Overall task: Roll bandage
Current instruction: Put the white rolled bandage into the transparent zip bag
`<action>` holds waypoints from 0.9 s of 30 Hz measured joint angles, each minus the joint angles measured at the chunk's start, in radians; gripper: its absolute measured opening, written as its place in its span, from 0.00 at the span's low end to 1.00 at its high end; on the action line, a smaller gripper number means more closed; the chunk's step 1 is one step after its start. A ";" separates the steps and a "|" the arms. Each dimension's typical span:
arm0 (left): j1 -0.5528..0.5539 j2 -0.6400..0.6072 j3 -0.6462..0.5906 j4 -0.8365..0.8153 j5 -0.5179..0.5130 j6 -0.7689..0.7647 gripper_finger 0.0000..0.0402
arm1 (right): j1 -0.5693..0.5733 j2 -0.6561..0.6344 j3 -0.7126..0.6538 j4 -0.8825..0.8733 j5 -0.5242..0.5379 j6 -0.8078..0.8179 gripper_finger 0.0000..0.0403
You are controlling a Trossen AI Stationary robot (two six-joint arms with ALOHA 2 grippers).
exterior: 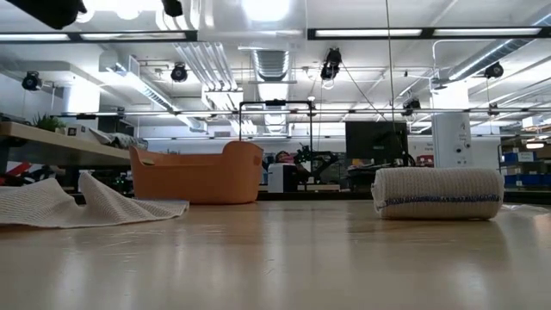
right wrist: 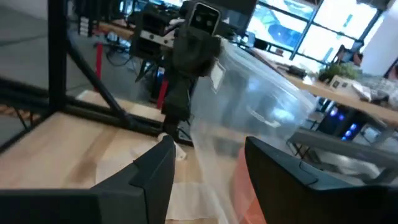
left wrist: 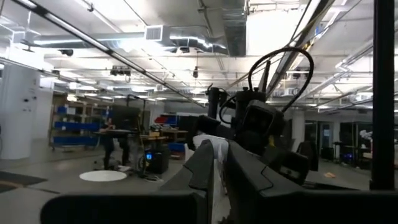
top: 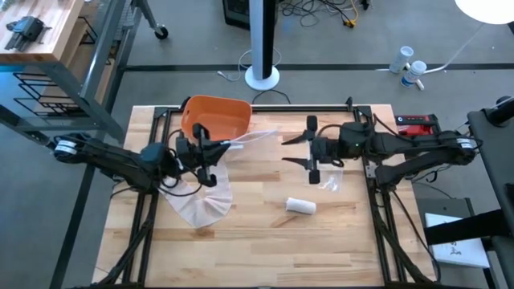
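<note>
Bandage strip point(top: 205, 201), loose: fanned on the surface below the closed left fingers point(left wrist: 214, 171), which pinch a clear plastic bag; right fingers point(top: 312, 150) open, empty, well apart; advise keeping the strip taut and edges aligned while rolling.

Overhead and table-level views share the orange basket point(top: 215, 117).

Table point(top: 265, 241): pale wood, smooth, slight sheen.
Rolled bandage point(exterior: 437, 193): woven cloth, ribbed, matt.
Basket point(exterior: 196, 176): orange plastic, smooth.
</note>
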 joint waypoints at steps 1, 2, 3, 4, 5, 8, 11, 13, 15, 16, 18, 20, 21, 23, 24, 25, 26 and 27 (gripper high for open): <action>0.001 -0.010 -0.007 -0.004 0.000 0.002 0.05 | -0.008 0.007 0.000 0.015 -0.001 0.024 0.46; 0.001 -0.020 -0.013 -0.006 0.000 0.008 0.05 | -0.017 0.016 -0.001 0.041 -0.001 0.045 0.46; 0.001 -0.031 -0.020 -0.007 0.001 0.014 0.05 | -0.025 0.028 -0.001 0.074 -0.001 0.059 0.46; 0.001 -0.042 -0.026 -0.014 0.001 0.020 0.05 | -0.034 0.040 0.000 0.098 0.001 0.076 0.45; 0.001 -0.054 -0.029 -0.018 0.001 0.030 0.05 | -0.043 0.050 0.000 0.114 0.002 0.088 0.45; 0.001 -0.108 -0.029 -0.044 0.001 0.088 0.05 | -0.066 0.081 0.000 0.159 -0.001 0.104 0.43; 0.001 -0.154 -0.029 -0.104 0.011 0.103 0.05 | -0.080 0.085 0.002 0.199 0.000 0.095 0.41; 0.001 -0.177 -0.029 -0.152 0.039 0.103 0.05 | -0.087 0.083 0.006 0.243 0.002 0.071 0.40; 0.001 -0.189 -0.029 -0.171 0.049 0.099 0.05 | -0.092 0.082 0.006 0.263 0.011 0.058 0.39; 0.002 -0.192 -0.029 -0.173 0.049 0.105 0.05 | -0.094 0.083 0.006 0.265 0.028 0.059 0.38; 0.002 -0.192 -0.023 -0.167 0.048 0.138 0.05 | -0.095 0.087 0.006 0.266 0.054 0.073 0.37; 0.002 -0.194 -0.007 -0.175 0.048 0.139 0.05 | -0.096 0.097 0.006 0.273 0.063 0.084 0.36; 0.001 -0.198 -0.002 -0.197 0.048 0.115 0.05 | -0.096 0.102 0.006 0.271 0.063 0.085 0.36; -0.006 -0.199 0.004 -0.256 0.071 0.044 0.05 | -0.087 0.110 0.005 0.267 0.060 0.091 0.35; -0.010 -0.198 0.004 -0.284 0.093 0.016 0.05 | -0.080 0.118 0.005 0.269 0.048 0.092 0.34; -0.014 -0.197 0.002 -0.298 0.115 0.001 0.05 | -0.073 0.123 0.005 0.270 0.035 0.093 0.34; -0.018 -0.194 -0.001 -0.297 0.134 -0.004 0.05 | -0.065 0.125 0.005 0.254 0.027 0.096 0.34; -0.021 -0.190 -0.003 -0.290 0.144 -0.004 0.05 | -0.057 0.126 0.003 0.239 0.020 0.101 0.34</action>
